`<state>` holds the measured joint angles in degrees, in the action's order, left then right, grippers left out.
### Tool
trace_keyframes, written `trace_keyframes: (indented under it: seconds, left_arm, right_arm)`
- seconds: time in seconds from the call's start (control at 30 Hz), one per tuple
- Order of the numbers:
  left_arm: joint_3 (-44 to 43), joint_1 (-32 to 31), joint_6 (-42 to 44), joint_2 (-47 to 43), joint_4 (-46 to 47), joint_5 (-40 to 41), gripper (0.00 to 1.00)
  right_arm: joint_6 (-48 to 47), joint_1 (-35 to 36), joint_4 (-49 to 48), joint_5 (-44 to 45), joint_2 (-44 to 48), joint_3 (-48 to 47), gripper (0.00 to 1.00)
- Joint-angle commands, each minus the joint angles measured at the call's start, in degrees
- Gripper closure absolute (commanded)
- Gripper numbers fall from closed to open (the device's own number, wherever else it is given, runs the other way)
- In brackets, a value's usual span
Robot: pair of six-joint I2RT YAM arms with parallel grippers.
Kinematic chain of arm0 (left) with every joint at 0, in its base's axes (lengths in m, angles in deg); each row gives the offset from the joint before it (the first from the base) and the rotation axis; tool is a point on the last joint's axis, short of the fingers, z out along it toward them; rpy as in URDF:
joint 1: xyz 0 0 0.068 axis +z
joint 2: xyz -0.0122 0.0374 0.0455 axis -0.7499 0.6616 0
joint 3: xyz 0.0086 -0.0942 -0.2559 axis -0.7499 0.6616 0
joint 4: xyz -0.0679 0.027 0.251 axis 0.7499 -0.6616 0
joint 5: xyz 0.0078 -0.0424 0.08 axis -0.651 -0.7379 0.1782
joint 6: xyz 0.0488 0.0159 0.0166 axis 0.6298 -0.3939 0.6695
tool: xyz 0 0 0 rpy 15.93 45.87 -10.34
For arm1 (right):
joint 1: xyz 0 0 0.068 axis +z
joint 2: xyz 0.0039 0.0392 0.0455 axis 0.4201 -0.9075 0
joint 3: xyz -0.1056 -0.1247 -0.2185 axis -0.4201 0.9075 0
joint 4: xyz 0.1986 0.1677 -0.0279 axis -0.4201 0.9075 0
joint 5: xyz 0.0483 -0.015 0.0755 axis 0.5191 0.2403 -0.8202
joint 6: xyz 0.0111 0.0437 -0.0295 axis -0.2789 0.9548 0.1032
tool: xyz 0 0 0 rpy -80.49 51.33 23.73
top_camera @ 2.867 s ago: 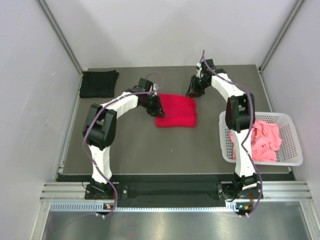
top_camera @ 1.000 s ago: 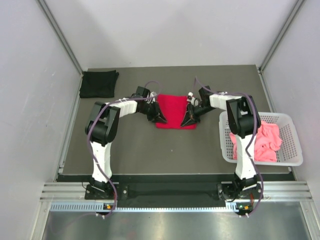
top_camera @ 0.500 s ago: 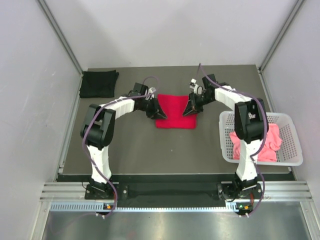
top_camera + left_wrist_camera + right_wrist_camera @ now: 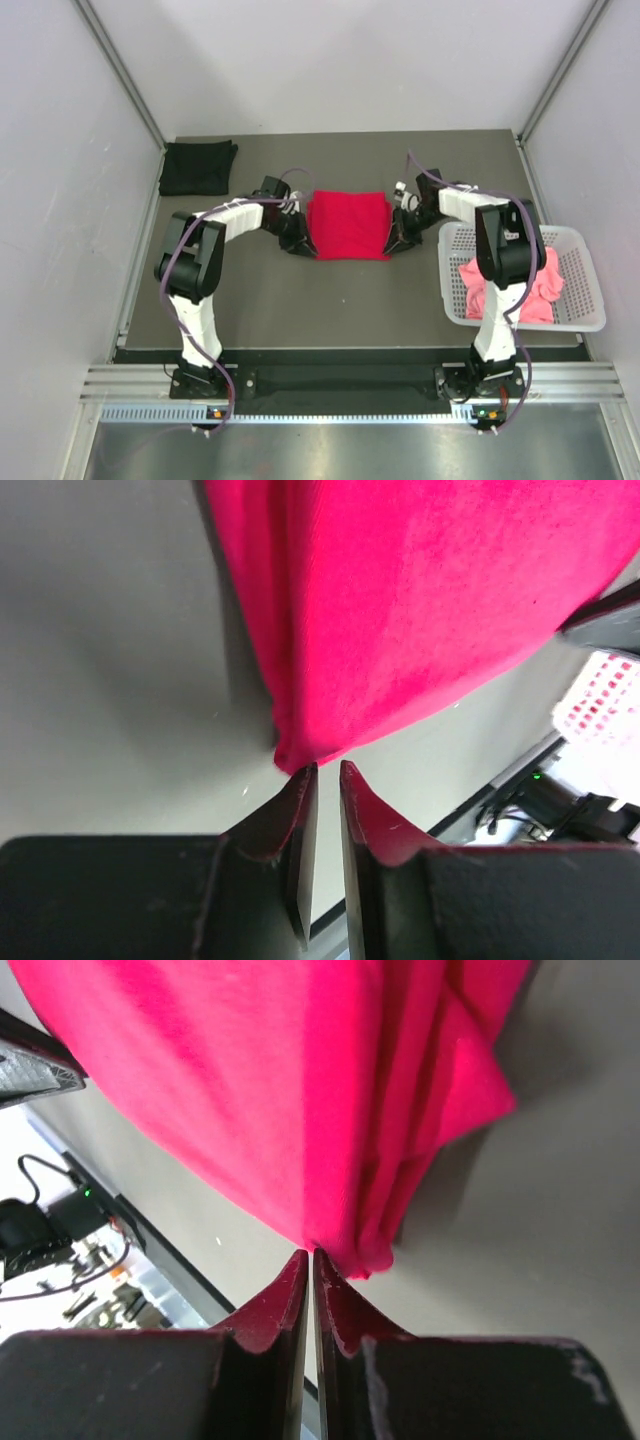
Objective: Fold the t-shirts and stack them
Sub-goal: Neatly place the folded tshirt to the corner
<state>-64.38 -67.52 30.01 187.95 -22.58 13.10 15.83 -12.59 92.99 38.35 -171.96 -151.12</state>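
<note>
Left pincer and right pincer, each shut and empty at a near corner, flank the folded red t-shirt spread over the table, likely for stacking on the black t-shirt, far left

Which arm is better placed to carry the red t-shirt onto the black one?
Probably left: the left gripper is beside the red t-shirt, and the black t-shirt lies far left.

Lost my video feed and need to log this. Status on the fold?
Left gripper, right gripper: each shut, empty, beside a near corner of the red t-shirt. Shirt folded, flat between them. Nothing blocking; basket off right.
</note>
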Motion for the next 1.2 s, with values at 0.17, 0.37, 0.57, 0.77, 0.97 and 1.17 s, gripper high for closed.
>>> trace_keyframes:
  seconds: [0.17, 0.37, 0.57, 0.77, 0.97, 1.17]
  left_arm:
    - [-12.3, -0.1, 0.8, 3.2, -2.6, -1.0, 0.80]
    - [-9.0, 0.7, -0.2, 8.9, 1.6, -1.5, 0.80]
    - [-4.2, 0.8, 3.3, 4.1, -0.4, 4.7, 0.80]
    - [-5.9, 0.8, 5.2, -3.4, -5.1, 9.8, 0.77]
    - [-11.9, 2.0, 9.8, -2.9, -2.6, 18.5, 0.49]
    - [-20.1, 4.7, 14.8, 4.9, 1.0, 12.5, 0.40]
  right_arm:
    - [1.9, 2.5, 1.2, -1.3, -2.0, -13.9, 0.94]
    - [-1.2, 1.5, -0.2, 0.8, -4.9, -9.1, 0.94]
    - [-5.4, 0.4, 0.7, 8.1, 1.1, -0.8, 0.94]
    - [-3.3, 1.3, 4.4, 9.1, 10.5, -2.4, 0.92]
    - [-1.4, 4.0, 8.8, 8.4, 18.3, -7.1, 0.87]
    - [-0.3, 5.2, 8.1, 8.7, 24.8, -2.4, 0.84]
